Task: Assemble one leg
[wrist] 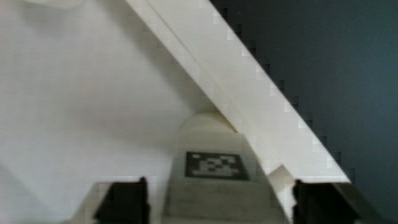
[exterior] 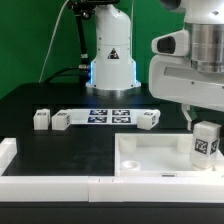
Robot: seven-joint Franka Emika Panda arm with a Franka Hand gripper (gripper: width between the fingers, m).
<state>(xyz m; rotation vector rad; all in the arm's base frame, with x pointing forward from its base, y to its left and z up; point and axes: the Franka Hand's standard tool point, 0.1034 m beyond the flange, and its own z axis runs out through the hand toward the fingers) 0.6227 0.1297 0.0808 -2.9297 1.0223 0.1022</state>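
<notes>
My gripper point(exterior: 205, 126) is partly open around a leg point(exterior: 206, 146), a small white block with a black-and-white tag, which is upright at the corner of the large white panel point(exterior: 150, 152) on the exterior view's right. I cannot tell whether the leg's lower end touches the panel. In the wrist view the leg point(wrist: 217, 165) sits between my two dark fingers point(wrist: 121, 203), with my gripper point(wrist: 221, 208) over the panel point(wrist: 89, 100) beside its raised rim point(wrist: 231, 80). Three more legs lie on the table: two at the left point(exterior: 41, 120) point(exterior: 61, 120) and one near the middle point(exterior: 148, 120).
The marker board point(exterior: 110, 116) lies on the dark table between the loose legs. The robot base point(exterior: 110, 62) stands at the back. A white L-shaped rail point(exterior: 10, 152) runs along the left and front edge, just before the panel.
</notes>
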